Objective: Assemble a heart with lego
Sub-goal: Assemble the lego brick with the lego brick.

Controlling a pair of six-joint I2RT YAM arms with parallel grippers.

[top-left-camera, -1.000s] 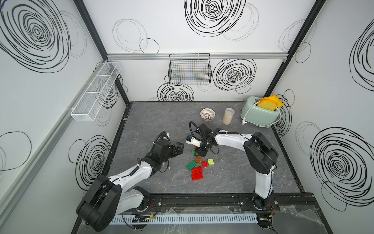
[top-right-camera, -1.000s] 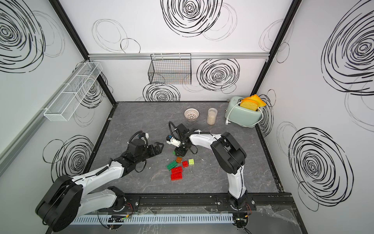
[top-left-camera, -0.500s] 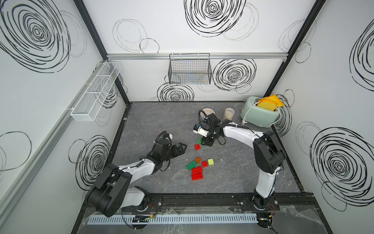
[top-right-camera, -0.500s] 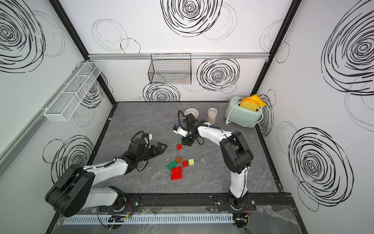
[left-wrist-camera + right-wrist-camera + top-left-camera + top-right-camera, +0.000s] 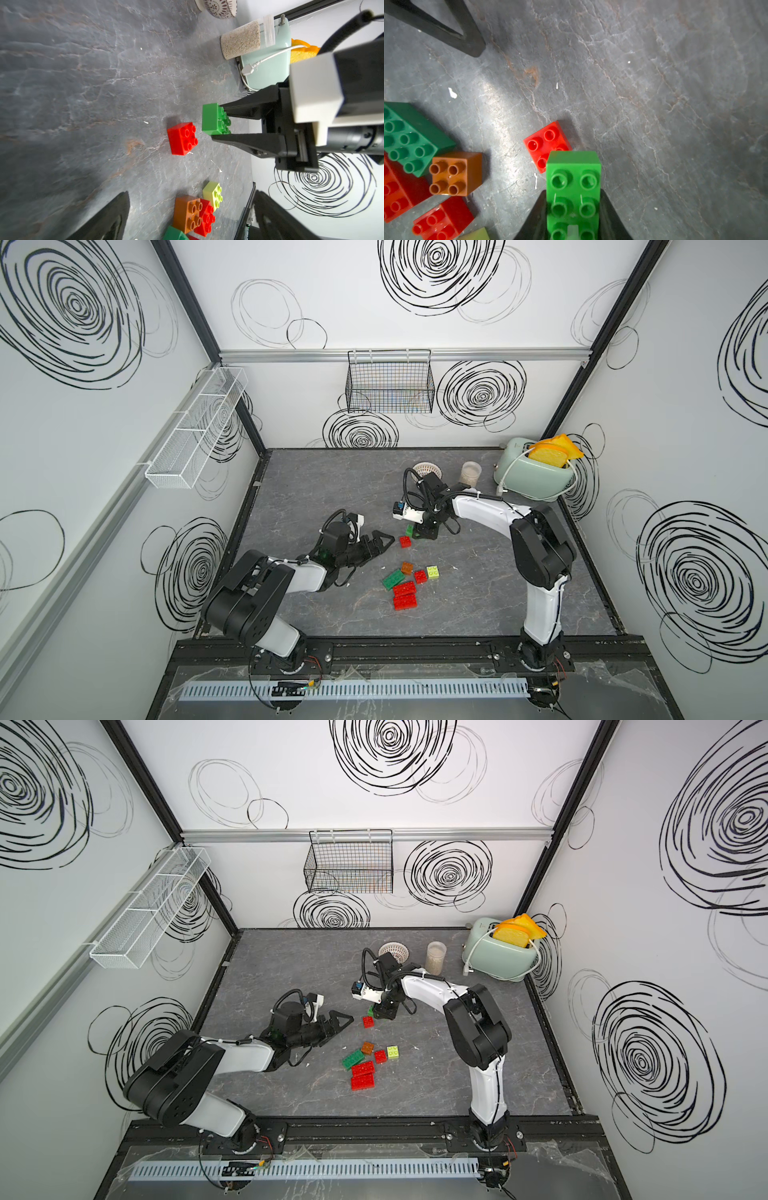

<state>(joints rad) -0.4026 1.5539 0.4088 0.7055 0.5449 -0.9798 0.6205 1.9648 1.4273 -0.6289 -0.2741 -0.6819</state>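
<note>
Though one end protrudes, green brick (image 5: pixel 573 187) sits between right fingers (image 5: pixel 535 220).

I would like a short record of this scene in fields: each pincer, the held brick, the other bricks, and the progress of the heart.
left pincer: open, empty, pointing toward the bricks
right pincer: shut on the green brick
green brick: long, studs up, held close to the lone red brick
lone red brick: square, lying on the table, apart from the brick group
brick group: dark green, orange, lime and three red, lying loose
progress: shape not formed yet
</note>
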